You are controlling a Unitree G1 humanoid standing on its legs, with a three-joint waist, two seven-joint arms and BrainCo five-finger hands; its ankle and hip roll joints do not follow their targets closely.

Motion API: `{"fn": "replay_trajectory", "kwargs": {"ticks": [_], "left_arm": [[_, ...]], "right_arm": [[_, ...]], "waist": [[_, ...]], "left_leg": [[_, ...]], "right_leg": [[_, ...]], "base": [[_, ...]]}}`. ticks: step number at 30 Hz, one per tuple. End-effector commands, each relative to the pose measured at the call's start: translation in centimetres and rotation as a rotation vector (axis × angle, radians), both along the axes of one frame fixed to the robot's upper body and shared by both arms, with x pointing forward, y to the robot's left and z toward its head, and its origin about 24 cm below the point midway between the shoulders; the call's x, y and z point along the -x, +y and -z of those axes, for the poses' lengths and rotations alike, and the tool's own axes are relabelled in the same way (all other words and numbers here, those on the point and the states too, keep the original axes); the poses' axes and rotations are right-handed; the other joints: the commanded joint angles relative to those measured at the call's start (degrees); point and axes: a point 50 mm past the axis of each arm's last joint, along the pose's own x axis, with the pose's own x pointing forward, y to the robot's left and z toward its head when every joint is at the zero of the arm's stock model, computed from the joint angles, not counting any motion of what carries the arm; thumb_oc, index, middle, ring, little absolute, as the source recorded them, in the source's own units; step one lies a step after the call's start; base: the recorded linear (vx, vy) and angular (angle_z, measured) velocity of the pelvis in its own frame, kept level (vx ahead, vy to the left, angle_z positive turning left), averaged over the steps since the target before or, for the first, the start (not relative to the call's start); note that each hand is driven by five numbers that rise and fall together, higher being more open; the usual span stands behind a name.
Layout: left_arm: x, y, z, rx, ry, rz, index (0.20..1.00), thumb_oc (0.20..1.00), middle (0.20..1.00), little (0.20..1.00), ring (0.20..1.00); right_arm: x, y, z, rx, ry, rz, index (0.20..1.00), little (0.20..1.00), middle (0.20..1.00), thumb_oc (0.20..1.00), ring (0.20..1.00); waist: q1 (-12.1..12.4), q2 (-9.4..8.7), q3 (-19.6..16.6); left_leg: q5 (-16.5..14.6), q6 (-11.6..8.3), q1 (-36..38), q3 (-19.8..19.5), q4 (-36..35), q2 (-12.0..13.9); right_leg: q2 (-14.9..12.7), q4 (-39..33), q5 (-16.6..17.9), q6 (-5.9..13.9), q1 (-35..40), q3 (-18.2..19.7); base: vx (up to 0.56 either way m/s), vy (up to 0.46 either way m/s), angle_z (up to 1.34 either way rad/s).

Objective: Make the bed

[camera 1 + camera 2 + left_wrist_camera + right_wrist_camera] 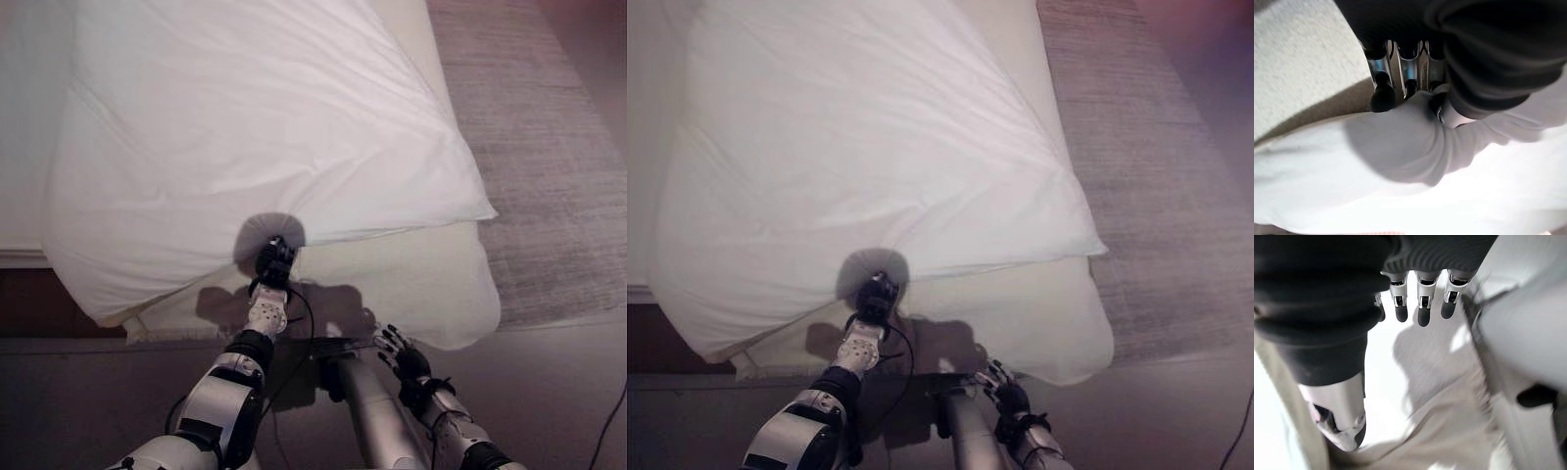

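A white duvet (265,127) lies crumpled and slanted over the bed, with its near edge mostly short of the foot. My left hand (272,262) reaches up to that near edge. In the left wrist view its fingers (1382,95) curl into a bunched fold of the duvet (1415,147) and the thumb pinches it. A cream sheet (411,284) on the mattress shows bare below the duvet at the near right corner. My right hand (397,351) hangs low in front of the bed's foot, apart from the bedding. Its fingers (1422,313) are straight and hold nothing.
A grey rug (549,176) runs along the bed's right side. Dark floor (568,382) lies in front of the bed. The dark bed frame (39,299) shows under the duvet at the left.
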Motion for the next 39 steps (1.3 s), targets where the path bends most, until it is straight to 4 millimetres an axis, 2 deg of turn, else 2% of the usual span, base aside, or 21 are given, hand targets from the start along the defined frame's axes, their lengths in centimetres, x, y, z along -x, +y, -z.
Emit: {"fn": "replay_trajectory", "kwargs": {"ticks": [1,7,11,13,16,18,23,27,28,30,31,34,36,39], "left_arm": [[-1.0,-0.7,-5.1,0.034,-0.262,0.002,0.200,0.200,0.200,0.200,0.200],[-0.1,-1.2,-7.2,0.055,-0.404,0.037,0.200,0.200,0.200,0.200,0.200],[0.8,-1.2,-8.9,0.064,-0.501,0.047,0.200,0.200,0.200,0.200,0.200],[1.5,-1.1,-10.3,0.073,-0.564,0.036,0.200,0.200,0.200,0.200,0.200],[1.6,-1.1,-10.6,0.079,-0.575,0.029,0.200,0.200,0.200,0.200,0.200],[2.2,-0.6,-11.9,0.085,-0.634,0.008,0.200,0.200,0.200,0.200,0.200],[3.2,-0.3,-13.2,0.090,-0.678,-0.024,0.200,0.200,0.200,0.200,0.200],[3.8,0.8,-13.7,0.057,-0.700,-0.057,0.200,0.200,0.200,0.200,0.200],[4.1,1.2,-13.7,0.050,-0.701,-0.074,0.200,0.200,0.200,0.200,0.200],[4.1,1.4,-13.8,0.042,-0.701,-0.085,0.200,0.200,0.200,0.200,0.200],[4.3,1.8,-13.8,0.034,-0.702,-0.103,0.200,0.200,0.200,0.200,0.200],[4.4,2.0,-13.7,0.027,-0.700,-0.112,0.200,0.200,0.200,0.200,0.200],[4.7,2.9,-13.8,0.014,-0.707,-0.148,0.200,0.200,0.200,0.200,0.200],[4.9,3.2,-13.8,0.009,-0.710,-0.160,0.200,0.200,0.200,0.200,0.200]], "right_arm": [[-1.3,1.4,-2.3,-0.138,-0.127,0.006,1.000,1.000,1.000,1.000,1.000],[-2.2,2.5,-3.3,-0.249,-0.153,0.015,1.000,1.000,1.000,1.000,1.000],[-4.0,4.1,-4.8,-0.414,-0.181,0.055,1.000,1.000,1.000,1.000,1.000],[-5.6,5.5,-6.7,-0.548,-0.216,0.067,1.000,1.000,1.000,1.000,1.000],[-6.1,5.9,-7.4,-0.591,-0.234,0.067,1.000,1.000,1.000,1.000,1.000],[-7.7,6.7,-9.9,-0.703,-0.292,0.062,1.000,1.000,1.000,1.000,1.000],[-9.2,7.5,-13.4,-0.869,-0.372,0.064,1.000,1.000,1.000,1.000,1.000],[-10.1,6.6,-15.9,-0.985,-0.463,0.128,1.000,1.000,1.000,1.000,1.000],[-10.4,5.8,-17.0,-1.025,-0.514,0.156,1.000,1.000,1.000,1.000,1.000],[-10.6,5.1,-17.7,-1.043,-0.552,0.184,1.000,1.000,1.000,1.000,1.000],[-10.8,4.0,-18.7,-1.059,-0.606,0.225,1.000,1.000,1.000,1.000,1.000],[-10.9,3.5,-19.1,-1.064,-0.629,0.243,1.000,1.000,1.000,1.000,1.000],[-10.9,1.2,-19.9,-1.056,-0.710,0.301,1.000,1.000,1.000,1.000,1.000],[-10.9,0.2,-19.8,-1.047,-0.725,0.335,1.000,1.000,1.000,1.000,1.000]], "waist": [[-0.1,1.19,-0.2],[1.1,1.62,0.3],[3.0,2.41,1.1],[4.4,3.06,1.9],[4.7,3.18,2.0],[5.9,3.58,3.0],[7.2,4.09,3.7],[7.9,4.69,4.4],[7.9,4.99,4.4],[8.0,5.11,4.3],[7.9,5.29,4.2],[8.0,5.35,4.2],[7.9,5.59,3.7],[7.8,5.66,3.5]], "left_leg": [[0.1,3.34,-2.9,0.7,1.1,-3.5],[0.5,3.71,-3.4,0.1,1.2,-4.1],[0.7,4.01,-3.7,-0.5,1.0,-4.8],[0.5,4.24,-3.8,-1.0,1.2,-5.4],[0.8,4.37,-4.2,-1.2,1.1,-5.6],[0.5,4.61,-4.0,-1.7,1.2,-6.0],[1.0,5.04,-4.5,-2.4,1.0,-7.0],[0.5,5.28,-4.2,-2.6,1.1,-7.6],[0.5,5.43,-4.2,-2.7,1.0,-7.8],[0.8,5.52,-4.4,-2.7,0.8,-7.9],[0.8,5.67,-4.6,-2.7,0.9,-8.0],[0.7,5.76,-4.7,-2.7,1.0,-8.1],[0.7,5.91,-4.7,-2.7,0.7,-8.2],[0.7,5.91,-4.7,-2.7,0.5,-8.2]], "right_leg": [[-1.4,-6.9,3.5,5.49,1.2,0.1],[-1.5,-6.7,3.7,5.21,1.0,-0.3],[-1.8,-6.6,3.8,5.26,0.9,-0.7],[-2.1,-6.0,3.3,5.16,1.0,-1.3],[-2.1,-6.0,3.4,5.16,0.8,-1.4],[-2.6,-5.8,3.2,5.22,1.3,-1.9],[-3.2,-5.5,3.4,5.26,0.9,-2.2],[-3.7,-5.0,2.9,5.55,1.1,-2.4],[-3.9,-4.7,2.7,5.56,0.9,-2.6],[-4.0,-4.8,2.9,5.55,0.7,-2.7],[-4.1,-4.7,3.0,5.57,0.5,-2.6],[-4.1,-4.7,2.9,5.59,0.3,-2.6],[-4.1,-4.7,2.8,5.73,0.1,-2.3],[-4.2,-4.7,2.8,5.79,-0.1,-2.3]], "base": [[0.00,0.004,0.08],[0.00,0.001,0.05],[-0.01,0.006,0.06],[0.00,0.010,0.15],[-0.01,0.011,0.17],[-0.01,0.027,0.10],[0.01,0.016,0.18],[0.02,0.031,0.08],[0.03,0.043,0.07],[0.01,0.032,0.06],[0.00,0.019,0.05],[0.01,0.014,0.03],[0.03,0.018,0.01],[0.01,0.006,0.00]]}}
